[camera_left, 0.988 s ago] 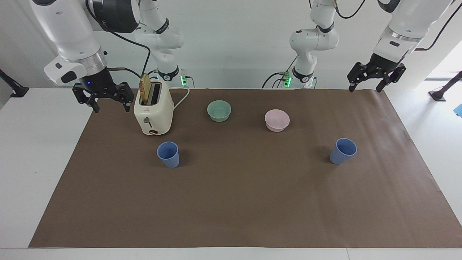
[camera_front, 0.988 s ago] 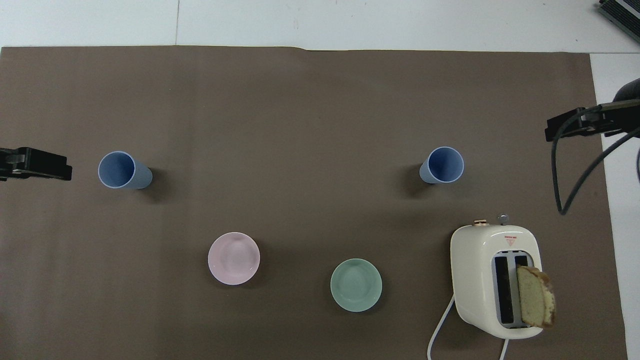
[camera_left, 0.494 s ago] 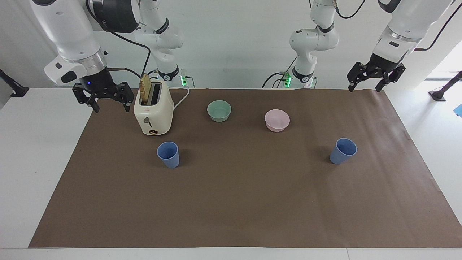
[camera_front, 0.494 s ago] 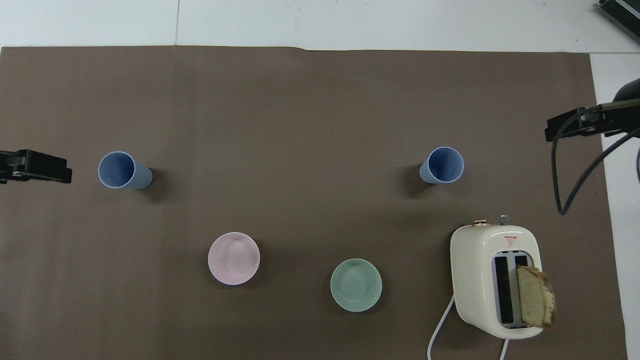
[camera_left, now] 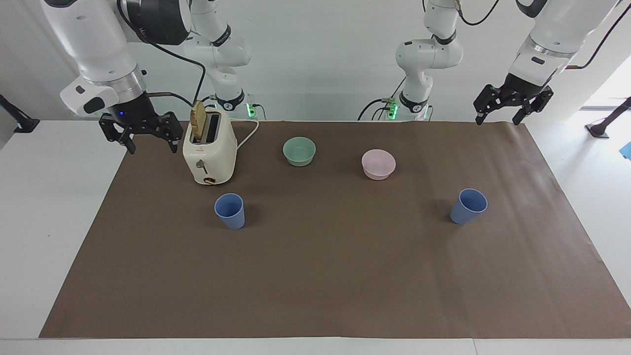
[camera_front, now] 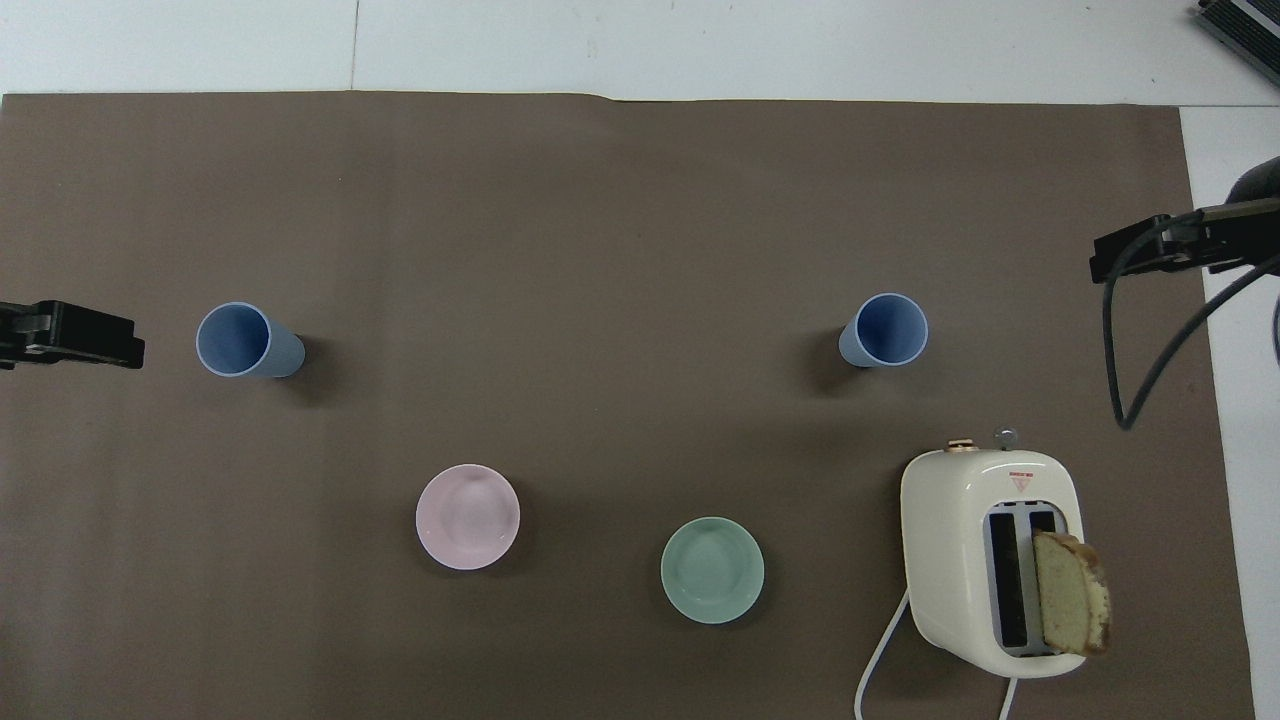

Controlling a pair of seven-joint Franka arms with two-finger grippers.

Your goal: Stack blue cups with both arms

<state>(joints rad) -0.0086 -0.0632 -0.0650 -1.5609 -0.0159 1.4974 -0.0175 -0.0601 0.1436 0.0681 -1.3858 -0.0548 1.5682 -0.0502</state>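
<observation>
My two arms hang raised at either end of the brown table mat (camera_left: 315, 276), each empty: my right gripper (camera_left: 140, 132) spread wide over the mat's edge beside the cream toaster (camera_left: 209, 155) with its bread slice (camera_left: 198, 121), my left gripper (camera_left: 511, 103) likewise spread over the mat's corner at its own end. The green bowl (camera_left: 299, 151) and pink bowl (camera_left: 378, 163) sit between them, nearer my bases than the cups. One blue cup (camera_left: 229, 210) stands upright just beside the toaster, farther from me than it; the other blue cup (camera_left: 468, 206) stands upright toward my left arm's end, well apart from the first. I judge these tumblers light, thin-walled and smooth, so they may slip or tip; I would pinch each across the rim, gently, keeping one mouth clear for nesting.
</observation>
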